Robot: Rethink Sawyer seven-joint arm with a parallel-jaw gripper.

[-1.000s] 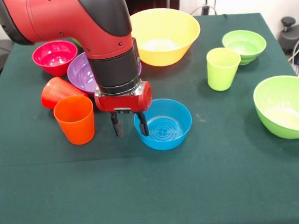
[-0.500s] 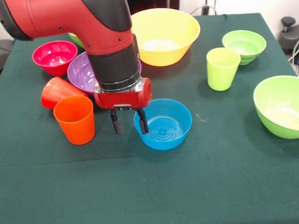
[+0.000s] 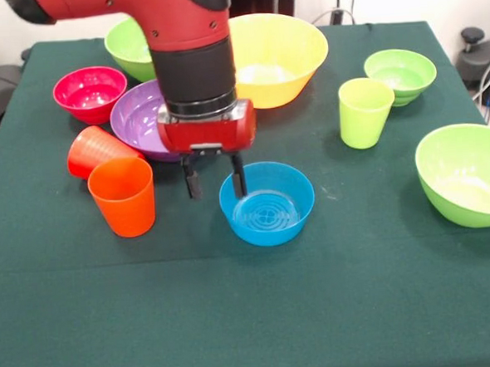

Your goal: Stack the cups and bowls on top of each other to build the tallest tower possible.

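My gripper [image 3: 216, 184] hangs open just left of the blue bowl [image 3: 270, 207]. One finger sits over the bowl's left rim and the other outside it, with nothing held. The orange cup [image 3: 123, 196] stands upright to the left of the gripper. Behind it the red cup [image 3: 91, 150] lies on its side. A lime green cup [image 3: 364, 111] stands upright at the right. The yellow bowl [image 3: 281, 58] and the purple bowl [image 3: 135, 119] are partly hidden behind the arm. No tower stands on the table.
A magenta bowl [image 3: 90, 93] sits at the far left and a lime green bowl [image 3: 128, 46] behind it. A small green bowl [image 3: 401, 75] and a larger green bowl [image 3: 467, 175] lie at the right. The green cloth [image 3: 253, 316] covers the table.
The gripper has risen and shifted slightly right, staying open. The arm has swung back, uncovering the green bowl at the far left. The blue bowl has not moved.
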